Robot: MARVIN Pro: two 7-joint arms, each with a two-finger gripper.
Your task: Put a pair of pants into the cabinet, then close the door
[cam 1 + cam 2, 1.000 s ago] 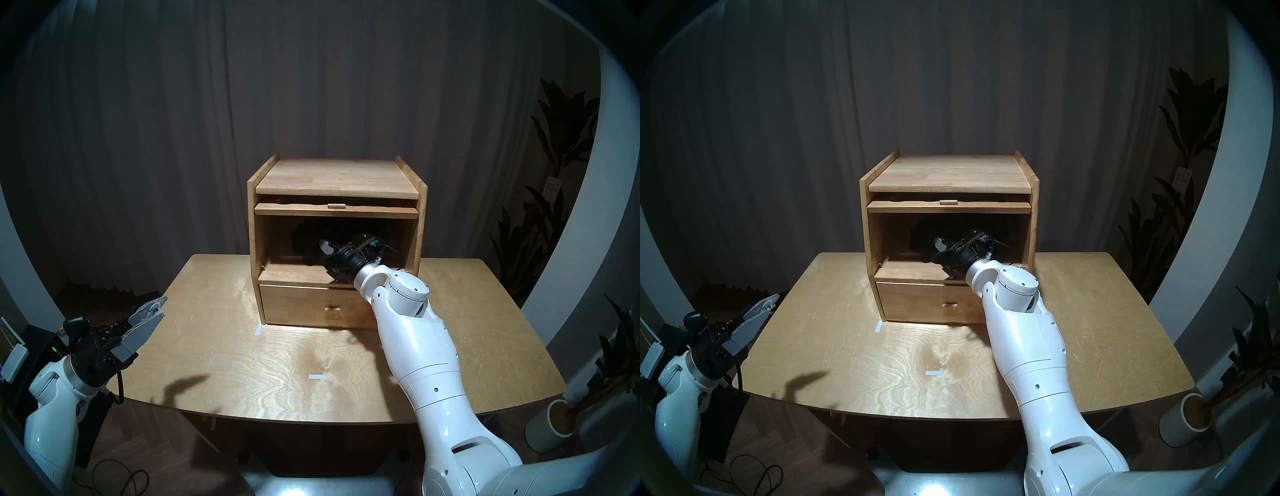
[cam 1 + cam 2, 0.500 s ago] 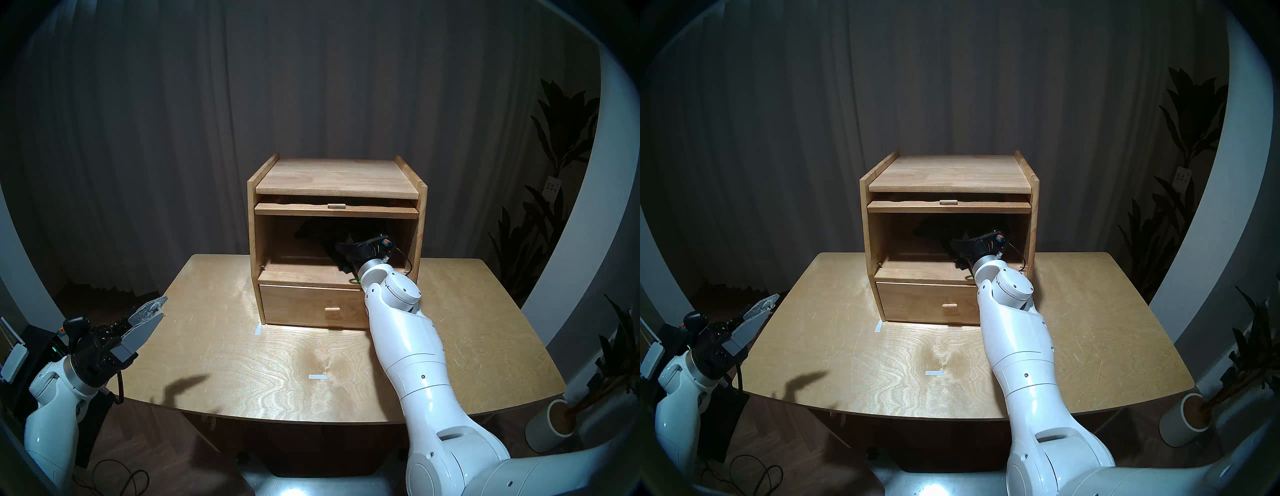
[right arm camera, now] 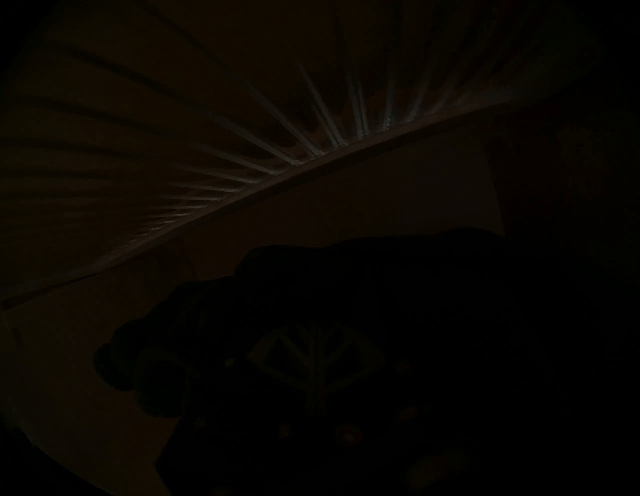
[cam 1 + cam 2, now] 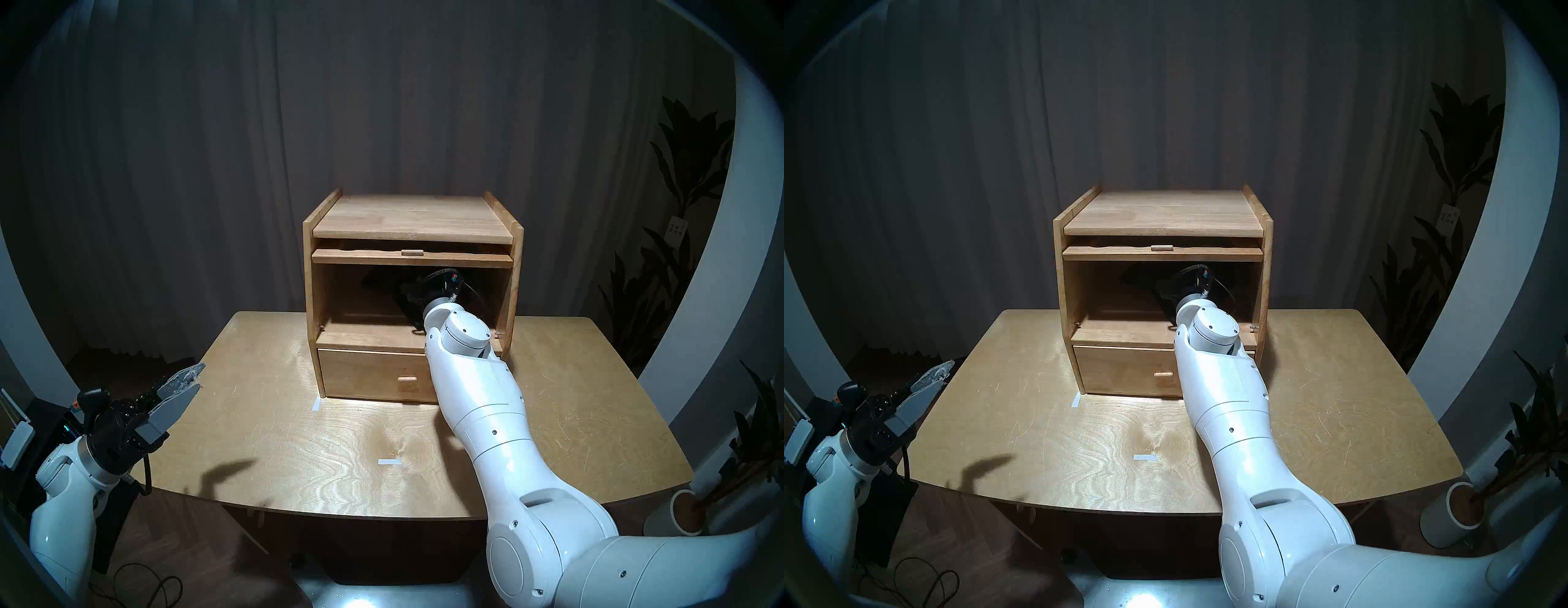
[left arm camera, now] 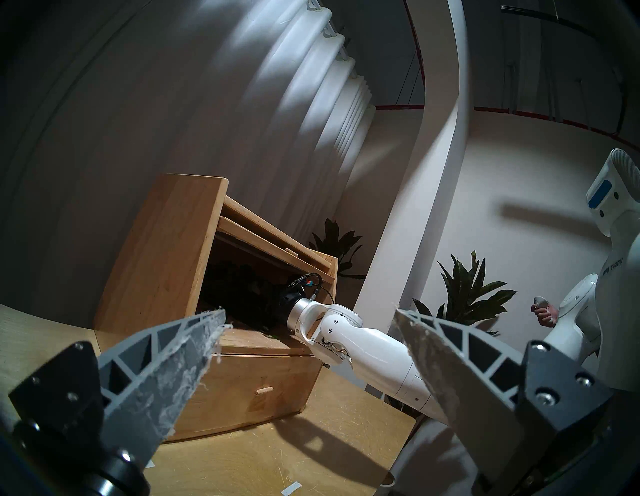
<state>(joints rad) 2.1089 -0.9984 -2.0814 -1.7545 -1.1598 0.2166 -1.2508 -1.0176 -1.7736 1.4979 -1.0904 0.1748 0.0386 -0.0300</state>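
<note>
One scuffed pale plywood table point(image 4: 297, 446), carrying the cabinet.

One boxy light-wood cabinet with raised side rails point(image 4: 411, 216), standing centre-far on the table. Upper compartment open toward the near side. Plain wooden drawer front with small knob point(image 4: 369, 373) below it, shut.

One light-wood door panel with small wooden knob point(image 4: 409, 258), lifted flat and slid back under the cabinet top, only the near edge and knob showing. Not yet closed. Judged stiff and light; best taken at the knob, centre of the near edge.

One pair of soft black-charcoal fabric pants point(image 4: 379, 283), bunched inside the upper compartment, toward the far wall, centre to left. None seen on the table. Judged light, limp, unbreakable and not slippery. Likely to slump and spread, and to trail a fold over the near sill where the door must come down. Best taken by pinching a thick gathered fold or the waistband, not a single layer. Waistband not made out in the dark. Probably easier pushed deeper than lifted.

One right gripper point(image 3: 317, 332), reached into the compartment right of centre, against the dark heap. Fingers pressed together, dimly seen in the wrist view. Cloth between them or not: impossible to tell.

One left gripper with grey ribbed fingers point(image 4: 193, 378), hanging off the table's near-left corner. Spread wide, holding nothing, well apart from the cabinet.
</note>
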